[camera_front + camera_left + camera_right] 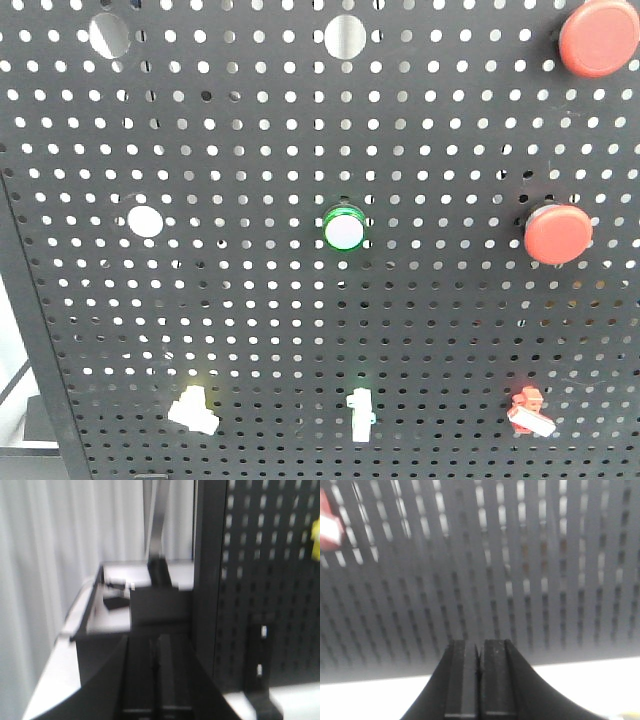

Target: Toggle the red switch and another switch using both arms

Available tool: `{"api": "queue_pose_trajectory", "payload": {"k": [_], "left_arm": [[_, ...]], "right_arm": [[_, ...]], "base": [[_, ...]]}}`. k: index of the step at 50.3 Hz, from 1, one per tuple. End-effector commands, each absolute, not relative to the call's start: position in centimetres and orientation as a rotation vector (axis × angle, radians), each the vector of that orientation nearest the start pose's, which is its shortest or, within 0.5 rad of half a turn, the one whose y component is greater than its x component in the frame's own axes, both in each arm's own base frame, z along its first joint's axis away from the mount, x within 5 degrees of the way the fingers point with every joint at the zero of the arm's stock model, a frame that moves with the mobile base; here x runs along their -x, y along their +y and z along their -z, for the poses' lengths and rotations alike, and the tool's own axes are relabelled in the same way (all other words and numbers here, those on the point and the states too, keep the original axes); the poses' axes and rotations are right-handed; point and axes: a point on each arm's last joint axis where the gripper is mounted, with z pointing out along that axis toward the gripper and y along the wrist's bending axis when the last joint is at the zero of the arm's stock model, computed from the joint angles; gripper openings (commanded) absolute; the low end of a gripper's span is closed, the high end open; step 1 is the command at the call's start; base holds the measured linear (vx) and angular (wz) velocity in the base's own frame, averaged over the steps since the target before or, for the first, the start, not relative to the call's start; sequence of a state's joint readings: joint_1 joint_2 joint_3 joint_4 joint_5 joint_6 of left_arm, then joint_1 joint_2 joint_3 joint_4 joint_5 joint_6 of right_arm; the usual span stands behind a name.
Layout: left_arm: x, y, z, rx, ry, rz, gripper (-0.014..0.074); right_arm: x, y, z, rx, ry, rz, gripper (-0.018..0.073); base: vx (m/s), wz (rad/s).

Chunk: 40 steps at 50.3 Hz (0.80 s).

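Facing the pegboard [300,330] with left claw [159,675] and right claw [479,680] both pressed together, touching neither the red switch [530,413] at lower right nor another switch [194,410], yellow-based, at lower left; seemingly toggling nothing yet.

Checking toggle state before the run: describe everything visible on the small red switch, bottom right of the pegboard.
The red switch is a small toggle: a red, plastic-looking base with a short white lever angled down to the right. It is mounted on the black perforated panel, rightmost in the bottom row, below the lower round red button. Nothing touches it in the front view.
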<state>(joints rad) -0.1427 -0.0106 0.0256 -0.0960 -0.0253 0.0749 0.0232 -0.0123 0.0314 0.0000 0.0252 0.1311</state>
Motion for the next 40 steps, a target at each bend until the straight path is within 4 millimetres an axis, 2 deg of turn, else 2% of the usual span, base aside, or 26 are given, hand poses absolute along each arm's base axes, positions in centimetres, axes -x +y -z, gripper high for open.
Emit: {"api": "queue_pose_trajectory", "payload": {"k": [1, 7, 11, 12, 17, 23, 27, 31, 34, 38, 40], "left_arm": [[-5.0, -0.4, -22.6, 0.041, 1.233, 0.229, 0.0003], [-4.3, -0.1, -25.5, 0.121, 1.137, 0.339, 0.0003], [-3.7, -0.3, -28.7, 0.074, 1.163, 0.324, 0.0003], [-3.3, -0.4, -30.1, 0.057, 1.164, 0.313, 0.0003], [-3.1, -0.5, -34.9, -0.025, 1.227, 0.222, 0.0003], [-3.9, -0.6, -41.2, -0.112, 1.263, 0.103, 0.0003], [-5.8, -1.0, -44.0, -0.141, 1.33, 0.103, 0.0003], [-7.6, -1.7, -45.1, -0.207, 1.423, 0.116, 0.0003], [-8.9, -2.6, -45.2, -0.297, 1.493, 0.14, 0.0003], [-10.3, -4.6, -44.6, -0.462, 1.555, 0.312, 0.0003], [-10.5, -6.0, -43.9, -0.656, 1.559, 0.368, 0.0003]], "right_arm": [[-5.3, 0.0, -22.0, -0.125, 1.316, -0.183, -0.0006], [-4.7, 0.0, -24.5, -0.164, 1.254, -0.242, -0.0006], [-4.2, 0.1, -26.8, -0.129, 1.242, -0.209, -0.0006], [-4.0, 0.1, -27.7, -0.113, 1.228, -0.191, -0.0006], [-3.5, 0.1, -31.5, -0.048, 1.232, -0.101, -0.0006], [-4.2, 0.0, -35.6, -0.034, 1.292, -0.068, -0.0006], [-5.2, 0.0, -37.8, -0.027, 1.341, -0.052, -0.0006], [-6.4, 0.0, -39.1, -0.023, 1.409, -0.04, -0.0006], [-7.2, 0.0, -39.4, -0.025, 1.462, -0.038, -0.0006], [-8.4, 0.0, -39.4, -0.026, 1.506, -0.037, -0.0006], [-8.8, 0.0, -39.3, -0.026, 1.524, -0.037, -0.0006]], "base": [[0.0, 0.0], [0.0, 0.0], [0.0, 0.0], [0.0, 0.0], [0.0, -0.01], [0.0, 0.0], [0.0, 0.0], [0.0, 0.0], [0.0, 0.0], [0.0, 0.0], [0.0, 0.0]]}}
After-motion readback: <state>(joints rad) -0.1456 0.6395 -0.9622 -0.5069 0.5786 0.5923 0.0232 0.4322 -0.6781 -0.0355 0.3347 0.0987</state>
